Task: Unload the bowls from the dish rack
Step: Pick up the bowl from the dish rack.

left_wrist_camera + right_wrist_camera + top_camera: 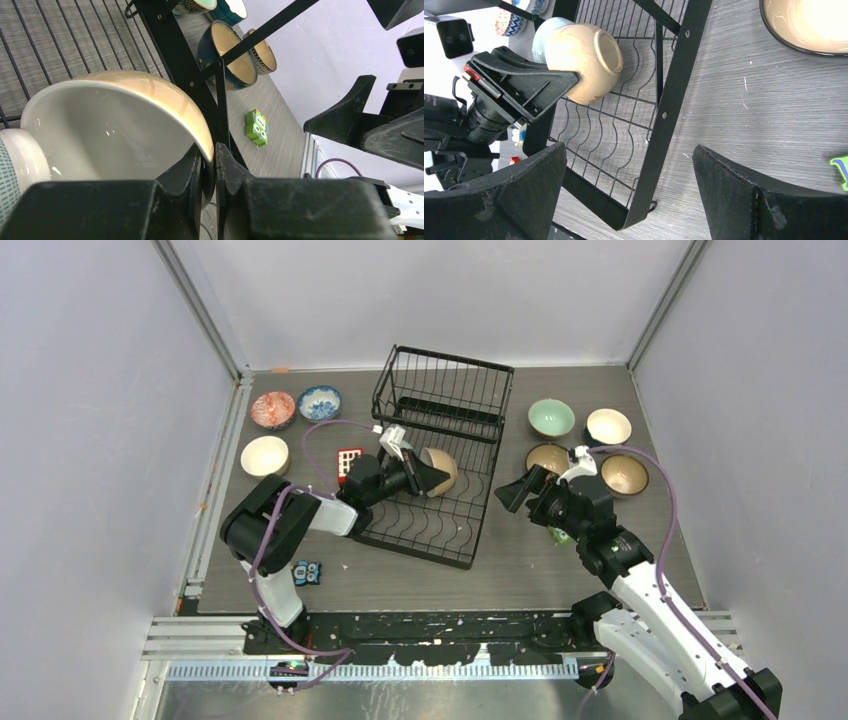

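The left hand (215, 159) is clenched on the rim of the round tan ceramic bowl (110, 120), which stands on edge in the black wire dish rack (440, 532), while the released right hand (628, 155) waits farther off.

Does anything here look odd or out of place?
The dish rack sits skewed on the table, and toy blocks lie among the crockery: a green block, and a red block beside the rack.

Grey wood-grain tabletop (520, 560), large black wire dish rack (450, 400) at centre, three round patterned and cream ceramic bowls (265, 456) far left, four round green, white and tan ceramic bowls (551, 418) far right, small red square block (349, 462) left of rack.
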Robot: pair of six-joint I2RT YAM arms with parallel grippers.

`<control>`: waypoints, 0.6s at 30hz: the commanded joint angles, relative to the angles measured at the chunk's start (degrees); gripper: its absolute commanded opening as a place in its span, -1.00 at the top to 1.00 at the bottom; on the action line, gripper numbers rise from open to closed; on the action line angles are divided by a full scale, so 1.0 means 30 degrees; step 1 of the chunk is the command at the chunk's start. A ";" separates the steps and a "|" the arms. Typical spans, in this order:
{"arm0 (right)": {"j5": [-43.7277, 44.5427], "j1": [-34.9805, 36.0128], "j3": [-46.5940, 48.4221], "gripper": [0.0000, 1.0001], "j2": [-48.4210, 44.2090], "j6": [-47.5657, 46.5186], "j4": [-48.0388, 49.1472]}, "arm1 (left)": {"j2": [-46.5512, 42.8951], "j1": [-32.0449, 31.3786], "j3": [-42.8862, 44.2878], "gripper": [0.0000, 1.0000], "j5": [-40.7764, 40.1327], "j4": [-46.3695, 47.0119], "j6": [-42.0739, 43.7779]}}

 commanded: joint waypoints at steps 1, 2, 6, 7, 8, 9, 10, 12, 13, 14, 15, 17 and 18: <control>0.0538 0.0087 0.0529 -1.00 -0.0448 -0.0266 -0.0106 | -0.0868 -0.0046 0.0492 0.99 0.0593 0.3578 -0.0362; 0.0599 0.0086 0.0592 -0.99 -0.0507 -0.0306 -0.0219 | -0.0937 -0.0067 0.0503 1.00 0.0717 0.3811 -0.0535; 0.0827 0.0102 0.0914 -1.00 -0.0787 -0.0429 -0.0582 | -0.1401 -0.0230 0.0630 1.00 0.1071 0.4039 -0.0923; 0.0866 0.0095 0.1025 -1.00 -0.0856 -0.0459 -0.0714 | -0.1582 -0.0292 0.0634 1.00 0.1114 0.4052 -0.0960; 0.0915 0.0094 0.1138 -1.00 -0.0931 -0.0481 -0.0837 | -0.1733 -0.0354 0.0592 1.00 0.1192 0.4053 -0.1016; 0.0972 0.0101 0.1243 -1.00 -0.1017 -0.0509 -0.0992 | -0.1924 -0.0409 0.0563 1.00 0.1253 0.4053 -0.1053; 0.1016 0.0098 0.1366 -1.00 -0.1112 -0.0549 -0.1176 | -0.2191 -0.0449 0.0486 1.00 0.1283 0.4039 -0.1119; 0.1101 0.0104 0.1685 -1.00 -0.1315 -0.0643 -0.1539 | -0.2731 -0.0527 0.0246 1.00 0.1320 0.3892 -0.1202; 0.1131 0.0102 0.1872 -1.00 -0.1439 -0.0701 -0.1757 | -0.3030 -0.0574 0.0088 0.99 0.1324 0.3729 -0.1189; 0.1178 0.0102 0.2009 -1.00 -0.1557 -0.0767 -0.1927 | -0.3386 -0.0668 -0.0053 1.00 0.1383 0.3464 -0.1115; 0.1195 0.0098 0.2151 -1.00 -0.1678 -0.0819 -0.2109 | -0.3793 -0.0749 -0.0202 0.99 0.1391 0.3082 -0.0966; 0.1198 0.0098 0.2438 -1.00 -0.1914 -0.0937 -0.2453 | -0.4729 -0.1015 -0.0496 0.99 0.1493 0.2099 -0.0431; 0.1198 0.0087 0.2552 -1.00 -0.2067 -0.1016 -0.2596 | -0.5275 -0.1129 -0.0635 0.99 0.1511 0.1399 -0.0064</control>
